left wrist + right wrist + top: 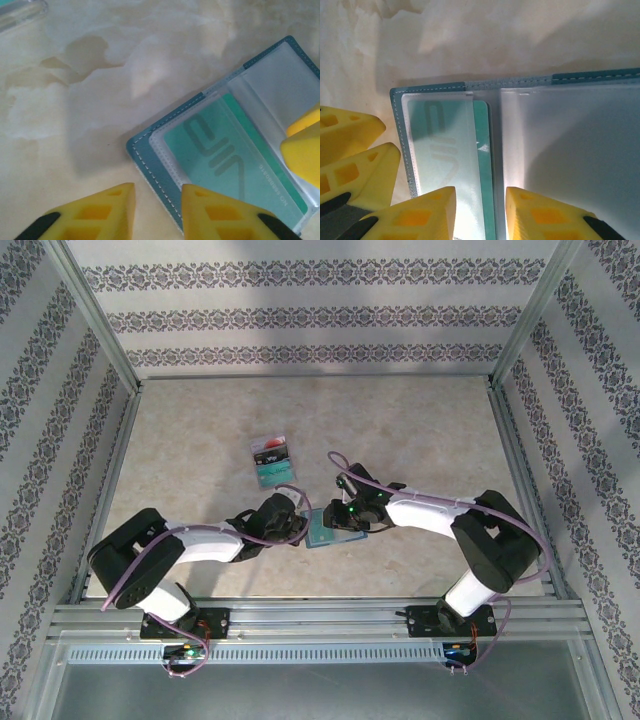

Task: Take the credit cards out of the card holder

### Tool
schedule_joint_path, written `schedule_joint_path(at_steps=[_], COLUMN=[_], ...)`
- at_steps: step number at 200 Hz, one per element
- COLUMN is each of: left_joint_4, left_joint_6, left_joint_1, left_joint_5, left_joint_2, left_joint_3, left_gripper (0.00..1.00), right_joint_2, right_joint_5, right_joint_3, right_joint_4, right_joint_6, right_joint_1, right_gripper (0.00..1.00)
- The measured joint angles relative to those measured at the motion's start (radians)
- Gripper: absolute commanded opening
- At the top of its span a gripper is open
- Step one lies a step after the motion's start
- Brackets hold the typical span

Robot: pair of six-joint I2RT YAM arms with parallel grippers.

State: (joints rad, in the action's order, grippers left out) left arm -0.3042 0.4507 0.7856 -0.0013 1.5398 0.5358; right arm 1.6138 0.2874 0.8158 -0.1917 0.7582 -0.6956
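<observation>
The left claw (157,212) has its yellow fingers drawn narrow, with a slit of the pale marbled table (100,100) showing between them. They straddle the short outer edge of the soft blue-grey bifold card holder (142,156), one tip over bare table and the other over the holder's panel. They do not pinch that edge yet.

The right claw (480,215) is also parted by a narrow gap, with one tip over each panel on either side of the fold. One of its fingers (302,150) stands over the same frosted sleeve that covers a thin teal plastic card (225,155). A strip of that card along the fold lies bare of the sleeve.

The holder lies open and face up between the two claws, in the near half of the table and about midway between its side edges. Its long axis runs roughly left to right, slightly skewed. The fold runs crosswise, towards the far and near edges.

Beyond the left claw, towards the far edge, lies a white card with a red circle (269,448). A bright teal card (275,474) lies just beside it on the near side. Both are apart from the holder.
</observation>
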Motion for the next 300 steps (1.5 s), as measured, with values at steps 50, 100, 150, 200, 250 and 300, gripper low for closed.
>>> schedule_joint_path(at_steps=[50,100,150,200,250,300], left_joint_4=[-0.027,-0.037,-0.050,-0.051,-0.055,-0.055], left_joint_6=[0.006,0.014,0.015,0.015,0.022,0.023], left_joint_1=[0.000,0.000,0.000,-0.002,-0.002,-0.002], left_joint_5=[0.019,0.019,0.016,0.016,0.017,0.017], left_joint_2=[0.021,0.045,0.057,0.059,0.060,0.060], left_joint_3=[0.006,0.006,0.010,0.011,0.011,0.011], left_gripper=[0.20,0.15,0.15,0.15,0.15,0.15], right_joint_2=[0.037,0.050,0.050,0.045,-0.028,-0.079], right_joint_5=[0.010,0.030,0.036,0.040,-0.031,-0.077], right_joint_3=[0.000,0.005,0.005,0.006,0.019,0.033], right_joint_4=[0.018,0.031,0.032,0.032,-0.032,-0.060], right_joint_6=[0.000,0.003,0.003,0.003,-0.001,-0.001], right_joint_1=[0.000,0.000,0.000,0.000,-0.003,-0.022], right_gripper=[0.30,0.29,0.29,0.29,0.30,0.30])
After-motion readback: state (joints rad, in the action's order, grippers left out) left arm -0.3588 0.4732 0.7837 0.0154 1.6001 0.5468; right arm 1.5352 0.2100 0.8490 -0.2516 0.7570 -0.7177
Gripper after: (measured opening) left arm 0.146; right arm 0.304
